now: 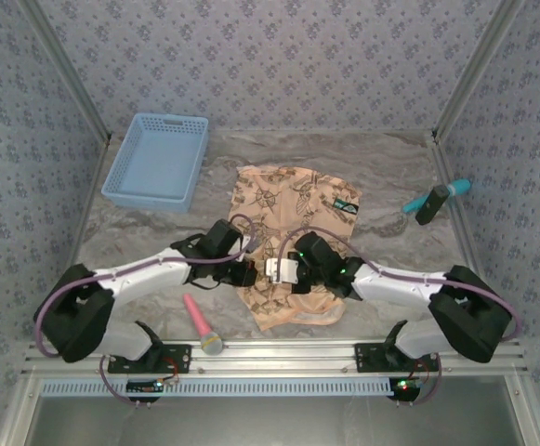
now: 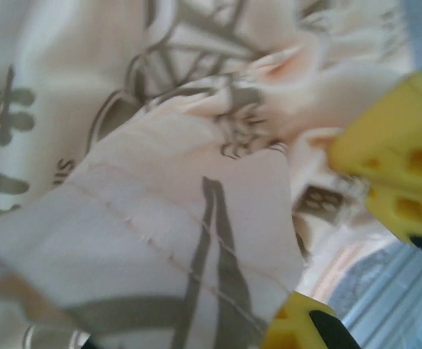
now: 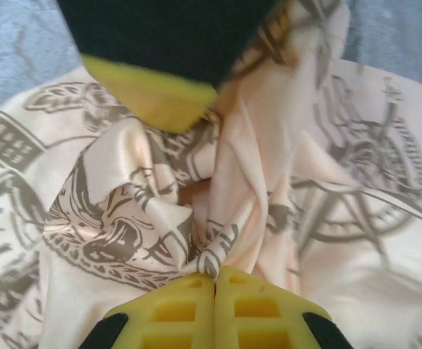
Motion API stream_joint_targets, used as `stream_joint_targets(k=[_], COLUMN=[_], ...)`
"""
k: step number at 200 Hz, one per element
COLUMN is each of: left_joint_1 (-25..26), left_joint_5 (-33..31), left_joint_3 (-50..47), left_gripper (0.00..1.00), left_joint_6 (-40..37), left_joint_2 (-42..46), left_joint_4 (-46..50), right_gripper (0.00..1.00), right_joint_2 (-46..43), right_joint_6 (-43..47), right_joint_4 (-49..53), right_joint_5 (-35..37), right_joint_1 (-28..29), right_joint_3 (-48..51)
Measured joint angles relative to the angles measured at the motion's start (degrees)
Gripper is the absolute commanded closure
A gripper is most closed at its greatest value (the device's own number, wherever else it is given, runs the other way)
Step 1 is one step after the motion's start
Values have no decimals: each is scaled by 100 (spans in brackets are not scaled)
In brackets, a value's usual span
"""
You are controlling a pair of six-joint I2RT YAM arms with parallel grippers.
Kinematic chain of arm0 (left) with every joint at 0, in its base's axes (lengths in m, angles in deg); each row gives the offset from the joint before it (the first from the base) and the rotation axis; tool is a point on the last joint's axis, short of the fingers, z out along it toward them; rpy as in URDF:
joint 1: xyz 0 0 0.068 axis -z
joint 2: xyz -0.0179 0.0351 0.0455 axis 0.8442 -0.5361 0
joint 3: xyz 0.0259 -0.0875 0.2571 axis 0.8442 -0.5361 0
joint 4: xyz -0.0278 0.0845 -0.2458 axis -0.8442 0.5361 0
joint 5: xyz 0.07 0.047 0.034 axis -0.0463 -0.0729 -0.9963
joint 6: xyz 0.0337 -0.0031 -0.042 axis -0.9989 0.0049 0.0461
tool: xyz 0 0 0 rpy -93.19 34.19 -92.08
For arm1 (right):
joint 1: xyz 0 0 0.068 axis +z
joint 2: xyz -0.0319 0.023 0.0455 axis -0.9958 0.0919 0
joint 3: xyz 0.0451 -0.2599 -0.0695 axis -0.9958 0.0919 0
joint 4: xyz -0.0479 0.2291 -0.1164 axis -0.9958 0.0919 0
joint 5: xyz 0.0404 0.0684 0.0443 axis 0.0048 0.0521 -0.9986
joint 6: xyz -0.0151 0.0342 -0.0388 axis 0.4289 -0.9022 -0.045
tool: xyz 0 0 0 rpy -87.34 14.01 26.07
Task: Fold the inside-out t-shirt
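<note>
Barely begun on folding the inside-out t-shirt (image 1: 293, 200) — lies spread in the middle of the worktop (image 1: 390, 167), bunched up at its near end, with no neat fold yet. Pinching a tuft of cloth with the right jaws, pressed tight together. Same for the left jaws, pressed together deep in cloth; cannot tell about a hold. Counting: one t-shirt, one blue basket (image 1: 158, 158) by the far left corner, one pink stick (image 1: 198, 321) by the near edge, one teal tool (image 1: 437, 198) by the right edge.

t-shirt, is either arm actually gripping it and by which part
Both. The right gripper pinches a bunched fold near the middle of the t-shirt; the left gripper seems shut on cloth beside it, though blurred.
</note>
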Motion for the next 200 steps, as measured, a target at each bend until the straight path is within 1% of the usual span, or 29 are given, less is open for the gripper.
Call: stream_joint_targets(k=[22, 48, 56, 71, 91, 104, 115, 124, 135, 154, 177, 200], left_joint_1=[-140, -297, -337, -356, -358, -361, -369, -372, -382, -382, -391, -391], left_joint_5=[350, 793, 890, 979, 953, 938, 914, 905, 881, 769, 632, 323], left_joint_3=[-59, -299, -417, -603, -756, -804, -817, -817, -809, -702, -586, -457], left_gripper=[100, 100, 90, 66, 60, 54, 51, 48, 46, 45, 45, 45], left_joint_6=[-177, -409, -466, -507, -393, -264, -160, -39, 59, 243, 354, 393], left_joint_2=[485, 1102, 1285, 1449, 1338, 1169, 1036, 942, 857, 697, 520, 369], left_joint_4=[-122, -396, -518, -706, -828, -852, -852, -855, -837, -688, -669, -599], right_gripper=[100, 100, 100, 100, 96, 92, 86, 85, 85, 77, 72, 71], right_joint_2=[-267, -295, -293, -267, -247, -247, -260, -289, -378, -577, -785, -789], right_joint_6=[0, -2, -2, 24, 83, 105, 146, 177, 201, 223, 256, 254], right_joint_4=[13, 17, 17, 22, 55, 66, 76, 81, 79, 74, 57, 48], right_joint_5=[157, 271, 269, 264, 221, 170, 92, 31, -74, -205, -282, -297], right_joint_1=[-280, -511, -538, -525, -466, -417, -382, -363, -345, -328, -328, -326], right_joint_3=[57, 94, 127, 179, 225, 247, 256, 264, 284, 289, 286, 280])
